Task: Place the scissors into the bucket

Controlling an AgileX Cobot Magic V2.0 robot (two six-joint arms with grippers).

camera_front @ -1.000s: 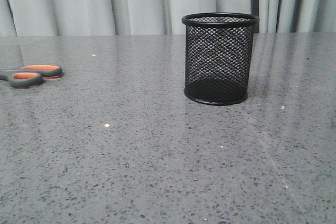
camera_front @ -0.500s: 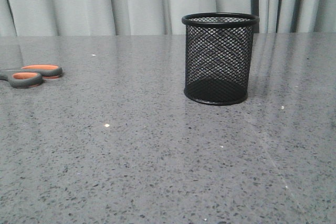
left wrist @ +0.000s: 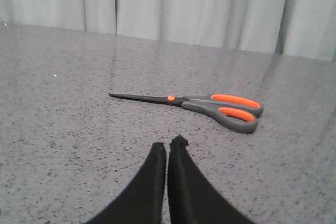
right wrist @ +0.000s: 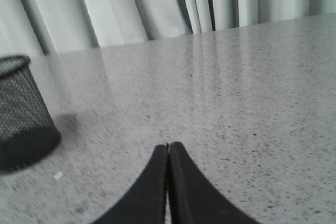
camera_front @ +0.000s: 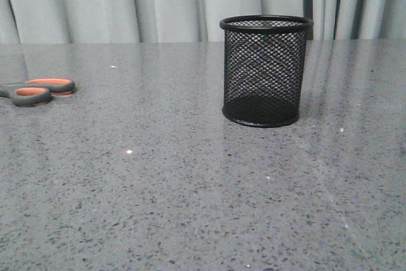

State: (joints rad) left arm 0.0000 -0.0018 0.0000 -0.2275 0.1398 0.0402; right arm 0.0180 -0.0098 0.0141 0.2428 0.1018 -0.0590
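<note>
Flat on the speckled grey table (camera_front: pixel 190 188), the scissors (left wrist: pixel 210 106) lie closed at the far left of the front view, only their orange-lined handles (camera_front: pixel 39 89) showing there, well apart from the upright black mesh bucket (camera_front: pixel 263 71). Near the scissors but not touching them, the left gripper (left wrist: pixel 169 146) has its fingers pressed together. Over bare table beside the bucket, the right gripper (right wrist: pixel 168 148) is likewise closed on nothing, pale curtains (camera_front: pixel 127 1) behind.

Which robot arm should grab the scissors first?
Probably the left. The scissors lie flat just ahead of the left end effector, while the right end effector only sees the bucket.
</note>
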